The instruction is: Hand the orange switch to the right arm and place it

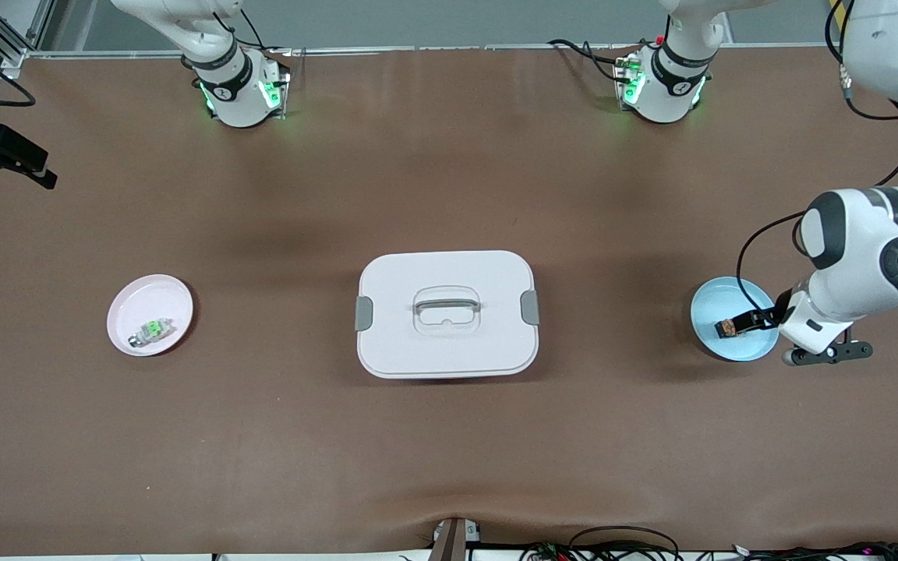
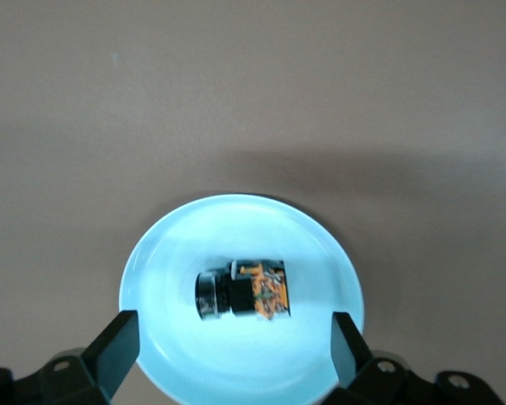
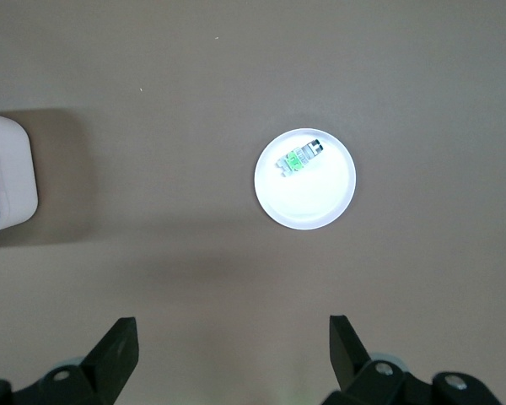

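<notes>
Lying ungrasped in the blue dish (image 2: 152,253), orange switch (image 2: 243,289), with left gripper (image 2: 229,348) hovering wide open over it and right gripper (image 3: 228,350) waiting, also wide, above the table; pickup, handover, placing all remaining.

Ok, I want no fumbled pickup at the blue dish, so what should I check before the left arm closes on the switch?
1. Orange switch lies in the blue dish: ok.
2. Left gripper over the dish, open: ok.
3. Switch between the fingers: ok.
4. Fingers low enough to grip: cannot tell.
5. Right gripper open, waiting high over the table near the pink dish: ok.
</notes>
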{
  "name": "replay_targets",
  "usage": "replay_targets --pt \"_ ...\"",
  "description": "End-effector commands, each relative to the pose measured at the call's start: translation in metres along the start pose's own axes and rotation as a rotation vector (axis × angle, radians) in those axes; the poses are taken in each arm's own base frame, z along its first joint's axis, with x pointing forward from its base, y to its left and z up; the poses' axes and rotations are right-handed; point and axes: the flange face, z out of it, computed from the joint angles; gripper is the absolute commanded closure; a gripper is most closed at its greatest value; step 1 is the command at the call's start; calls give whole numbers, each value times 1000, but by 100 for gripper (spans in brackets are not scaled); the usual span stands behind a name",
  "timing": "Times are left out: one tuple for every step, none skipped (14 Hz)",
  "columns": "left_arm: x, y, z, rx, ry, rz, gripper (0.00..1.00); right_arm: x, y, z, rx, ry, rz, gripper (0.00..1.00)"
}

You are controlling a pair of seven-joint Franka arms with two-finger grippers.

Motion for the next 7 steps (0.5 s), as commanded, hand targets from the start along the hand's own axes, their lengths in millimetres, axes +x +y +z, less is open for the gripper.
replay_targets --pt "0 -2 18 10 -14 11 0 -1 2 -5 -9 -1 -3 0" --pt "-2 -1 25 10 -24 13 0 -1 2 -5 -9 -1 -3 0" --pt "-3 0 29 10 -32 17 0 -1 2 -5 -9 -3 -4 0" --pt "-5 0 36 10 -44 21 0 -1 2 -5 -9 -3 -4 0" --pt "-6 0 39 10 -47 21 0 -1 2 -5 -9 -3 -4 0" --pt "-6 -1 40 10 -47 20 0 -1 2 -5 -9 -1 -4 0" --pt "-5 -1 42 8 -46 20 0 -1 3 -5 -9 -3 -3 0"
